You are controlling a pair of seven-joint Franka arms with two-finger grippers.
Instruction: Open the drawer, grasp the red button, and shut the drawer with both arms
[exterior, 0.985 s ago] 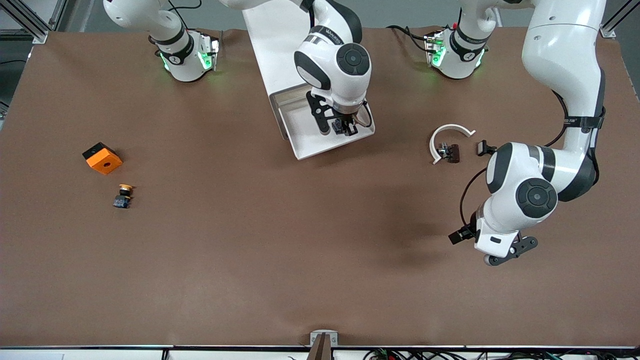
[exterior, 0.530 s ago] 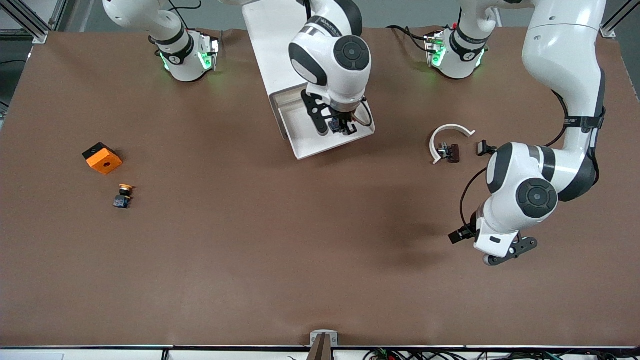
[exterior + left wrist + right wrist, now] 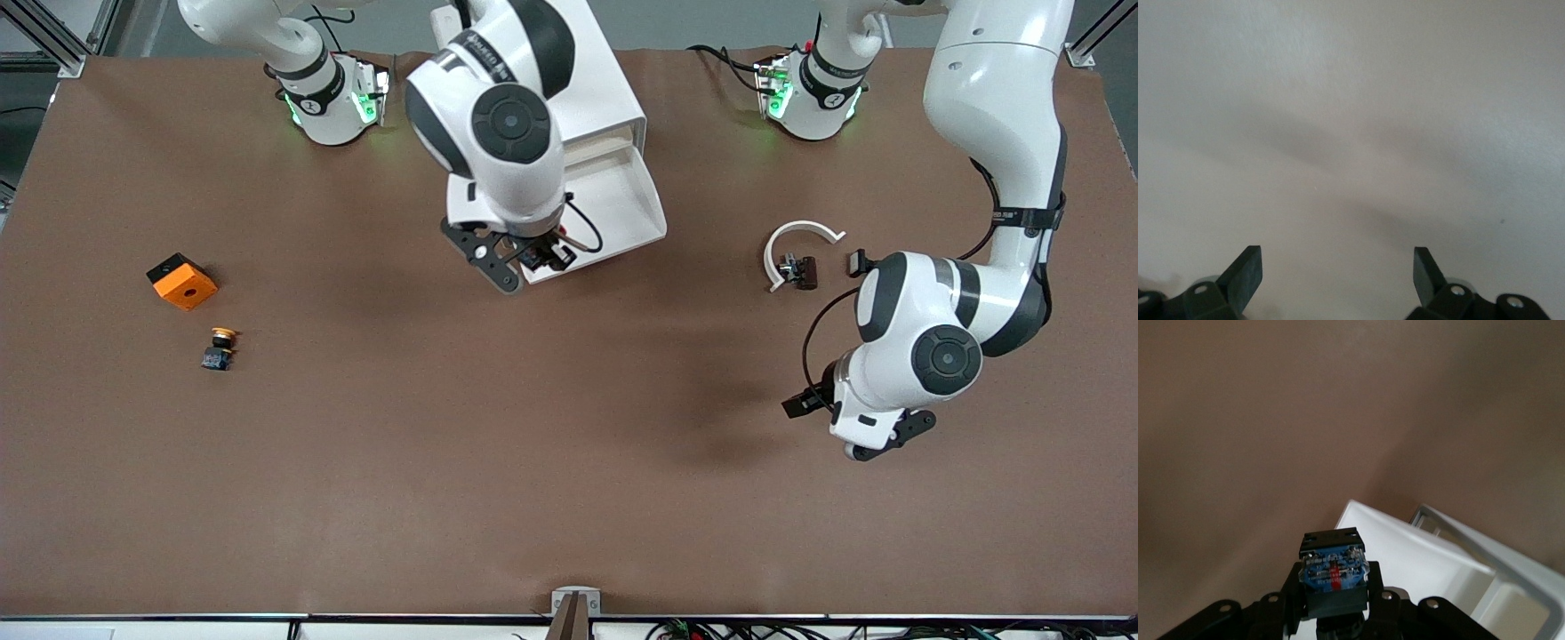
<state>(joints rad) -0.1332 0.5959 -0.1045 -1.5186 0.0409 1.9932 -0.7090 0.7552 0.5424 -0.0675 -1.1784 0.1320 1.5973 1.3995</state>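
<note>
The drawer [image 3: 633,206] stands pulled out of the white cabinet [image 3: 594,82], and its tray shows nothing inside. My right gripper [image 3: 536,256] hangs over the drawer's front corner toward the right arm's end. It is shut on the button [image 3: 1333,570], whose black body and blue end face the right wrist camera; its cap is hidden. The drawer's white corner [image 3: 1405,553] shows just under it. My left gripper [image 3: 876,440] waits over bare table toward the left arm's end, open with nothing between its fingers [image 3: 1245,275].
An orange cube [image 3: 181,281] and a yellow-capped button [image 3: 219,348] lie toward the right arm's end. A white curved piece [image 3: 803,233] with a small dark part [image 3: 798,270] and another black bit [image 3: 861,262] lie near the left arm.
My right gripper has lifted out of the drawer with the button and swung to the drawer's front corner toward the right arm's end. The left arm shifted slightly.
</note>
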